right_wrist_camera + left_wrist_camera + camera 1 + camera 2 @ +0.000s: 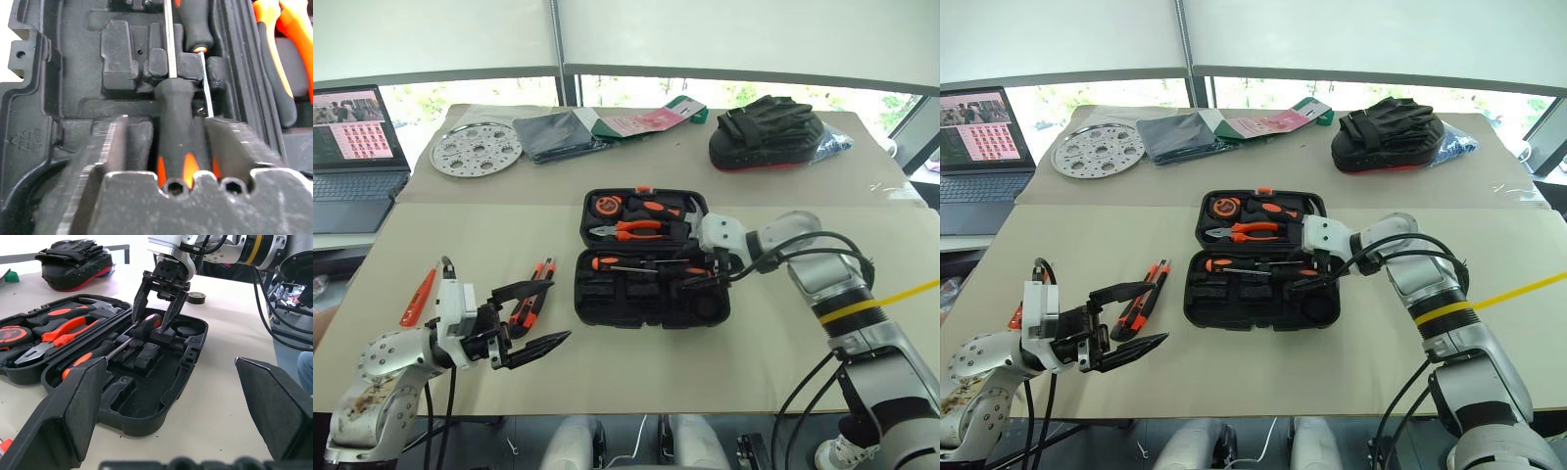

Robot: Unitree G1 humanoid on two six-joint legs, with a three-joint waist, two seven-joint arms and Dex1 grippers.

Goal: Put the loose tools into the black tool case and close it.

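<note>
bright daylight from rear windows, soft shadows, blurred right wrist close-up

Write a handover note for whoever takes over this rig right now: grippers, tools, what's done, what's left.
Right gripper: open, fingers straddling a screwdriver lying in the black tool case, not gripping it.
Left gripper: open, empty, hovering over the table left of the case.
Done: two screwdrivers in the case's near half; the second screwdriver lies beside the first.
Left: utility knife and orange tester screwdriver lie loose on the table, left of the case. Case lid is open; close it last.
</note>
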